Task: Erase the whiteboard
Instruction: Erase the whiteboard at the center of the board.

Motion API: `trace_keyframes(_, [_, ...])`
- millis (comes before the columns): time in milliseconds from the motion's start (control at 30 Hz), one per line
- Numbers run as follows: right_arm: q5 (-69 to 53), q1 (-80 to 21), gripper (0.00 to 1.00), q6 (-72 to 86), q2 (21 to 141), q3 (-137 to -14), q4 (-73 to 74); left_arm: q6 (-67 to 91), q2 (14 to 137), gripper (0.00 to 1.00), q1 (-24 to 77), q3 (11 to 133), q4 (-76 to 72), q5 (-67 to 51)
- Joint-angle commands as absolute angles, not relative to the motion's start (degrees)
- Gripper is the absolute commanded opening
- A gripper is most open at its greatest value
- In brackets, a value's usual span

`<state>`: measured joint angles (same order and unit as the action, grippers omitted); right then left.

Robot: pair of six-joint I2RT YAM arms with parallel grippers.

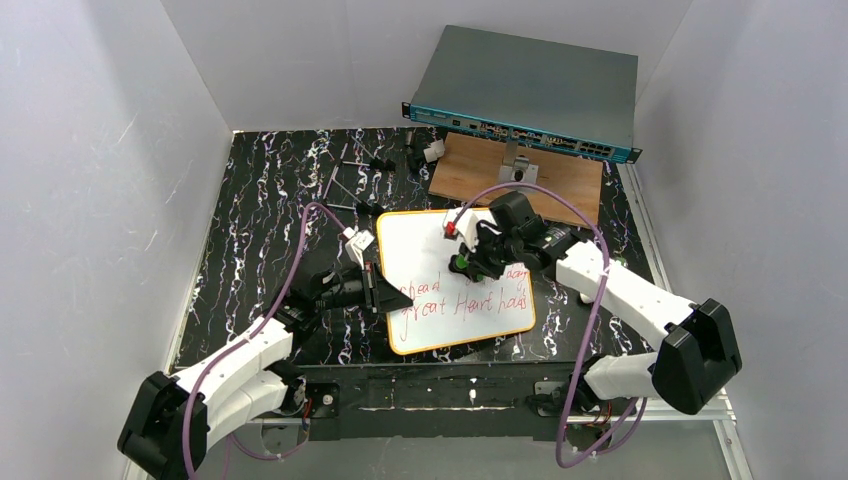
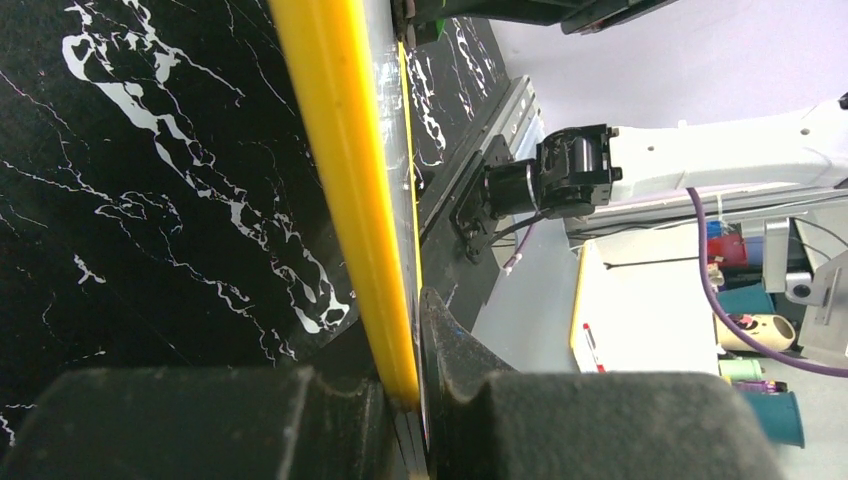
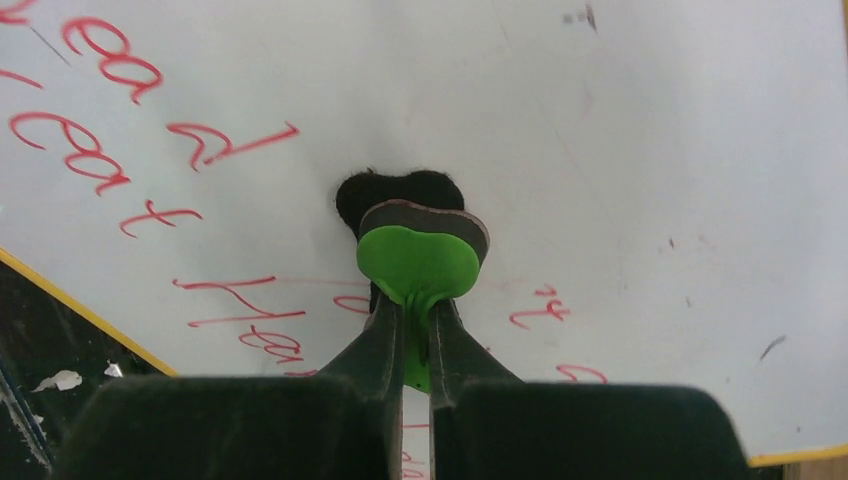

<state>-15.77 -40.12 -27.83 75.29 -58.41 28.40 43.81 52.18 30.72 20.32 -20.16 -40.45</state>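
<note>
Yellow-framed whiteboard point(image 1: 420, 248), red writing point(image 3: 100, 72), green eraser point(image 3: 417, 262)

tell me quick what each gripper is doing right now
left gripper: shut on the whiteboard edge
right gripper: shut on the eraser

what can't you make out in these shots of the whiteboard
Top view: red writing too small to read fully; right gripper covers part of its upper line.
Right wrist view: eraser hides the whiteboard beneath it.
Left wrist view: left gripper holds the whiteboard edge-on; its writing surface unseen.
</note>
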Motion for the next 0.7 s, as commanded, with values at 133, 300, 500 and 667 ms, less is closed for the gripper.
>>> trace_keyframes(133, [-9.7, -33.0, 0.01, -27.3, 78.9, -62.0, 25.3, 39.5, 51.0, 0.00, 31.7, 22.9, -29.4, -47.1])
trace_keyframes(300, [-12.3, -33.1, 0.01, -26.6, 84.6, -72.6, 28.3, 39.6, 50.4, 0.00, 31.7, 22.6, -29.2, -46.9])
trace_keyframes(500, [-16.9, -39.2, 0.01, -27.3, 81.4, -68.4, 30.3, 39.4, 49.3, 0.00, 31.7, 22.4, -28.7, -46.5])
trace_keyframes(667, [-15.8, -39.2, 0.01, -28.6, 76.3, -58.8, 28.7, 39.7, 50.0, 0.00, 31.7, 22.4, -29.7, -46.6])
